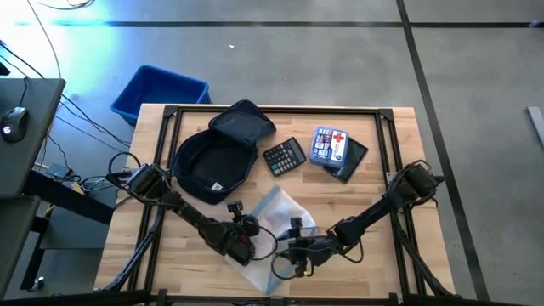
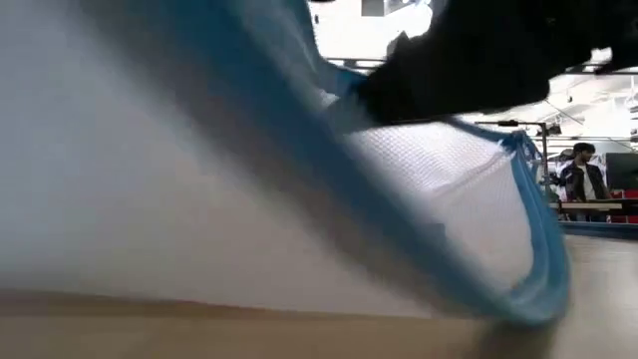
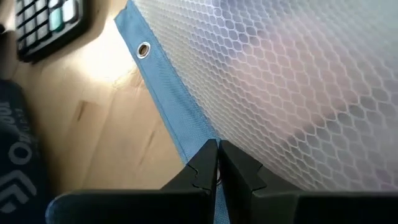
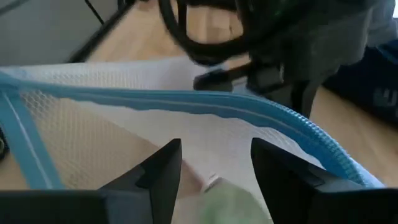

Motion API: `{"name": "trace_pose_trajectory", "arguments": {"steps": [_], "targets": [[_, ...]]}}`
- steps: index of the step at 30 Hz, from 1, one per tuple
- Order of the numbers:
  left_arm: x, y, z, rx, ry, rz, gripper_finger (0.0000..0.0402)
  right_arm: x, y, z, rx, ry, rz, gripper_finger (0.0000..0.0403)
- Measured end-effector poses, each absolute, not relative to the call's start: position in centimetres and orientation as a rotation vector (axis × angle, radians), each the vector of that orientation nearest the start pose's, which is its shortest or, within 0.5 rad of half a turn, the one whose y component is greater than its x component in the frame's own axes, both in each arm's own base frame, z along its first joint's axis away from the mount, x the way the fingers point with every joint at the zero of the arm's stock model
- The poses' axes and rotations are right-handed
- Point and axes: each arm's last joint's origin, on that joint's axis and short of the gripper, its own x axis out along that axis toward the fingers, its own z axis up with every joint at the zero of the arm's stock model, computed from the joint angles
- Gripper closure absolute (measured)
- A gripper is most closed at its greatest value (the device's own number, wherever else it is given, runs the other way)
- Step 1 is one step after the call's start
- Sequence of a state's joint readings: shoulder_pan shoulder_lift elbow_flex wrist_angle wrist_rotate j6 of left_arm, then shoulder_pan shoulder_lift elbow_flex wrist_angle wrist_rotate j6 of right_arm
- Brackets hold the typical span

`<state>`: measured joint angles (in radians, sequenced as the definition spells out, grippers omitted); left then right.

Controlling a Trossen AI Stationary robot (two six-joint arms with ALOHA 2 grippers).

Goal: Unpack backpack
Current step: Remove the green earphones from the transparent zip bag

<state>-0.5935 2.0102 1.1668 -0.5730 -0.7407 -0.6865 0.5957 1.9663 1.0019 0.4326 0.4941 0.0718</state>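
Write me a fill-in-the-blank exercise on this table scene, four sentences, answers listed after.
1. The left gripper is pinched shut on the ____ edge band of the mesh pouch.
2. The right gripper has its jaws ____ at the pouch's zip edge.
3. The calculator lies between the backpack and the ____.
4. Beyond the table on the floor stands a blue ____.

Missing words: blue; open; first-aid kit; bin
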Motion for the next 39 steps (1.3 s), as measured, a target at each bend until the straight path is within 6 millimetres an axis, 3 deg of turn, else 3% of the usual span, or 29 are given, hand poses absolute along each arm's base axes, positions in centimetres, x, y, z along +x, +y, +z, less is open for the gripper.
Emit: {"name": "trace_pose_trajectory", "arguments": {"steps": [11, 18, 24, 32, 39], "targets": [[30.2, -18.2, 11.5, 0.230, 1.022, 0.500, 0.0401, 32.1, 20.4, 11.7, -0.237, 0.640, 0.108, 0.0145], [30.2, -18.2, 11.5, 0.226, 1.019, 0.499, 0.0401, 32.0, 19.8, 10.2, -0.313, 0.721, 0.080, 0.0146], [30.2, -18.2, 11.5, 0.224, 1.019, 0.498, 0.0401, 32.6, 19.1, 9.4, -0.276, 0.736, 0.060, 0.0198], [30.0, -18.2, 11.5, 0.219, 1.033, 0.506, 0.0401, 33.0, 19.2, 10.1, -0.300, 0.831, 0.027, 0.0383], [28.5, -17.1, 11.5, 0.209, 1.106, 0.657, 0.0401, 32.7, 21.5, 12.6, -0.317, 1.005, 0.068, 0.0398]]}}
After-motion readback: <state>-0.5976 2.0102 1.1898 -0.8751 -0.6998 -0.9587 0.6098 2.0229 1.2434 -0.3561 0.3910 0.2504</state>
